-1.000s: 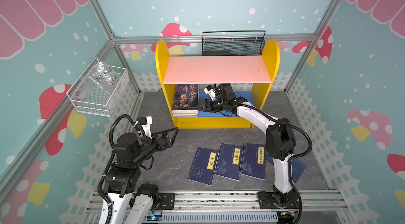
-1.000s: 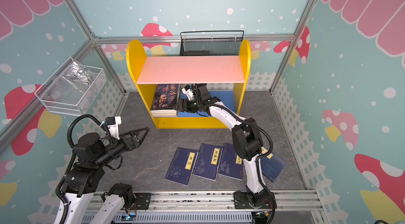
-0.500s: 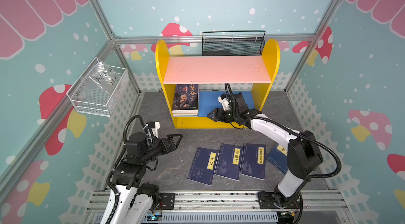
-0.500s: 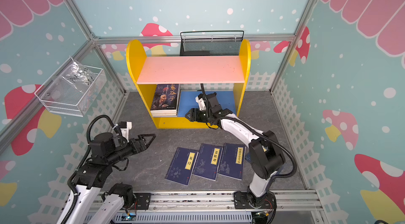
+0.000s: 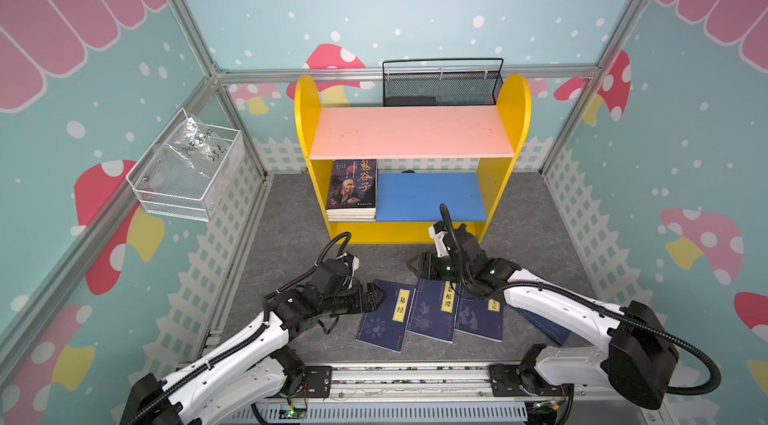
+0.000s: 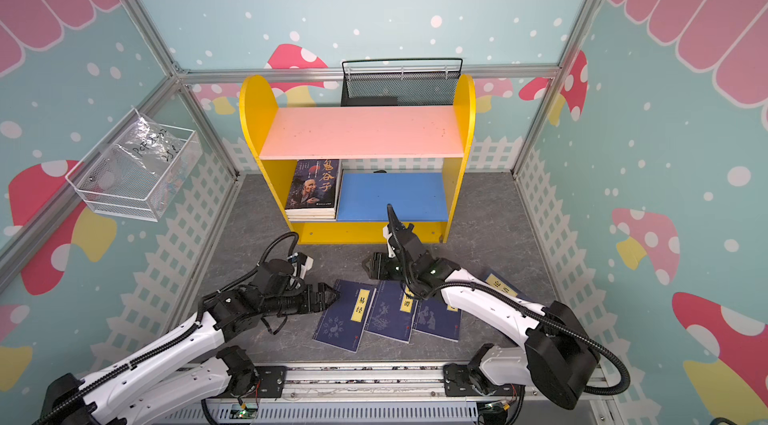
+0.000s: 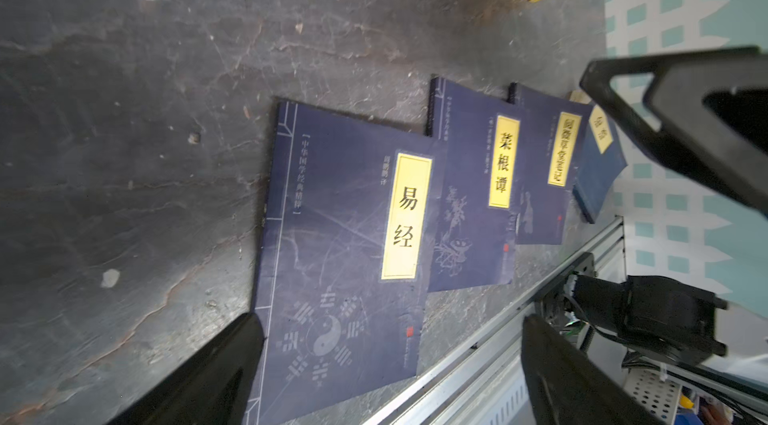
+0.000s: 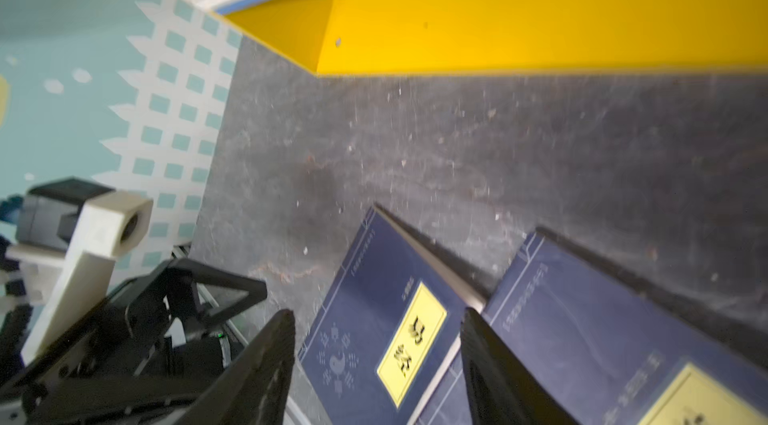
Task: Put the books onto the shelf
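Currently I see one stack (image 5: 352, 188) on the shelf (image 5: 411, 138), four navy books (image 5: 434, 310) unshelved; left gripper (image 5: 379, 296) and right gripper (image 5: 411, 266) both apart, empty.

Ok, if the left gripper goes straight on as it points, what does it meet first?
Most likely the leftmost navy book, lying flat just ahead of the left gripper; its height over the cover is unclear.

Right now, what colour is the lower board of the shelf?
The lower board is plain blue, clearest in a top view.
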Tool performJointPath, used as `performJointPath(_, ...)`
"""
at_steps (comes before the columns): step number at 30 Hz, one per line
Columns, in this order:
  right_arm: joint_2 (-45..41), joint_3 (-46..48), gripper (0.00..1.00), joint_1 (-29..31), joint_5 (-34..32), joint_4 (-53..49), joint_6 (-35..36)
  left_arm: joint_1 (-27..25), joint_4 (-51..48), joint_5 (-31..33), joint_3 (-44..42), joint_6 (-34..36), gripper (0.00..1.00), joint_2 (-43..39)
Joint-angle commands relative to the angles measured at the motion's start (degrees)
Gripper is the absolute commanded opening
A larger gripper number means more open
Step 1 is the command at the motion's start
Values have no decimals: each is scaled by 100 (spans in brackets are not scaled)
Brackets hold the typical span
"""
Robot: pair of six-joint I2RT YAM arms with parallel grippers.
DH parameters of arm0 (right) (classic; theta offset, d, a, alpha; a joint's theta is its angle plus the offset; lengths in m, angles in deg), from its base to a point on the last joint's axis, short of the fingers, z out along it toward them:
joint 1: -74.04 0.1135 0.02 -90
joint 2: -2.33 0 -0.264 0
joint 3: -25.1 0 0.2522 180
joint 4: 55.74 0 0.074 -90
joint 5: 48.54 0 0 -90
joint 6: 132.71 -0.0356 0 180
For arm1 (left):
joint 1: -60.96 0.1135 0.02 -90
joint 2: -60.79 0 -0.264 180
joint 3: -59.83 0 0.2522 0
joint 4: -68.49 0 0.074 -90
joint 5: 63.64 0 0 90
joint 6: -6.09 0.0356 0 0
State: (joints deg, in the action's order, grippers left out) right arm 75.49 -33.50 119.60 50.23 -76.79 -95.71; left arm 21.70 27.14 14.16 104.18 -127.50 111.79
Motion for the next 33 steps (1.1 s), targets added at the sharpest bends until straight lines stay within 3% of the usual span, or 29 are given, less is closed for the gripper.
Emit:
performJointPath(1,-39,469,63,325,-351,-87,-665,-96,481,506,-262,-303,98,192)
performJointPath(13,964,885,54,700,-56,819,-957,-301,1233,628,-882,-595,98,252)
performJointPath(17,1534,732,44,702,131,1088,-983,-305,1653,323,-1111,-791,98,339)
performJointPath(24,2159,575,29,700,169,1109,-999,-327,1807,438,-1260,-929,98,689)
performJointPath(33,2726,425,23,708,193,1179,-898,-327,3653,-136,-1516,-1467,98,646)
